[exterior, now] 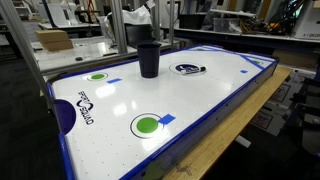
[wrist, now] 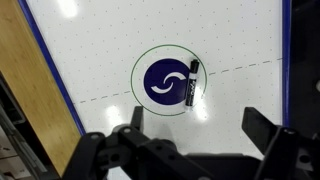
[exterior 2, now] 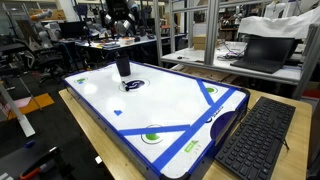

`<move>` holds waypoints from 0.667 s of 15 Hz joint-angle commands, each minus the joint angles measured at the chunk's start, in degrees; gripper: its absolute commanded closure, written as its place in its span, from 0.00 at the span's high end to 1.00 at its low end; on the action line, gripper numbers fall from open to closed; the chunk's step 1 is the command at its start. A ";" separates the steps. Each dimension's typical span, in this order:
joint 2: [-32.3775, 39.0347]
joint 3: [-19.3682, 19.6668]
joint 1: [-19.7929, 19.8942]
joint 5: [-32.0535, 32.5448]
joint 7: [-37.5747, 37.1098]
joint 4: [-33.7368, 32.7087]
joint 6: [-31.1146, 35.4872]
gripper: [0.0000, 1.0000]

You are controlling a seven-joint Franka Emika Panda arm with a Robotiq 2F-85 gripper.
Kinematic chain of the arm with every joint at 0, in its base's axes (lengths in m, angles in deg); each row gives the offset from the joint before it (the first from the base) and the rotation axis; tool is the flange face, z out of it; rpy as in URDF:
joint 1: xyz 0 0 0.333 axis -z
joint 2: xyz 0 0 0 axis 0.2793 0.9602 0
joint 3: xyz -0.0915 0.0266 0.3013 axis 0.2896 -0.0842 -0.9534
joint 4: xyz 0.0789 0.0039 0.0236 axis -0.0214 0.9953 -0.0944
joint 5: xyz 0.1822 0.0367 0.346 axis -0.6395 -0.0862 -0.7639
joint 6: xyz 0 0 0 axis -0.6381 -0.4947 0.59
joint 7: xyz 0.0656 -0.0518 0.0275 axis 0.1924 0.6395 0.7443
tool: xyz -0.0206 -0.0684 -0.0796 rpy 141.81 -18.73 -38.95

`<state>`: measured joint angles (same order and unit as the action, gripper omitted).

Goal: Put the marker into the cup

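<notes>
My hand hangs over the counter in the wrist view. It is spread wide with nothing in it. Its two dark fingers come in from 6 o'clock, one at each side of the picture.

The marker lies flat on the counter at 12 o'clock from the gap between the fingers, apart from both. It runs nearly 12-to-6 with a slight tilt. It sits on the 3 o'clock edge of the blue round logo, inside the thin green ring printed around it. A dashed line crosses the counter through the ring. A blue border and a wooden strip run along the 9 o'clock side.

In both exterior views the cup stands upright on the counter, close to the logo but off it. It is black and has its rim up. In an exterior view the cup is at 9 o'clock from the logo. In an exterior view the cup is at 11 o'clock from the logo. The marker is small, but I can pick it out in both.

Several green spots are printed on the counter, one toward 6 o'clock and one at 9 o'clock. In an exterior view a black keyboard lies on the wood beside the counter at 4 o'clock.
</notes>
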<state>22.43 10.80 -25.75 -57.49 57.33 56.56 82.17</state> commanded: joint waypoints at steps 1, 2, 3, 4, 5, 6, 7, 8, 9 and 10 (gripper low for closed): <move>4.28 -1.41 0.32 0.61 -1.08 -1.85 -0.40 1.00; 5.47 -1.64 0.24 1.57 -1.76 -2.28 -1.54 1.00; 6.83 -1.91 -0.05 2.83 -2.61 -3.12 -2.72 1.00; 8.02 -2.28 -0.25 3.65 -2.96 -3.88 -3.41 1.00; 9.38 -2.67 -0.61 4.73 -3.54 -5.03 -4.26 1.00; 10.53 -3.07 -0.96 5.68 -3.86 -6.18 -5.01 1.00; 12.08 -3.49 -1.59 7.11 -4.55 -7.85 -6.25 1.00; 13.35 -4.00 -2.12 8.08 -4.64 -9.39 -7.19 1.00; 15.19 -4.30 -3.19 10.10 -5.72 -11.80 -9.64 1.00; 16.71 -4.53 -4.03 11.67 -6.40 -13.80 -11.88 1.00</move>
<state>34.83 6.85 -28.15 -50.06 52.91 49.58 77.24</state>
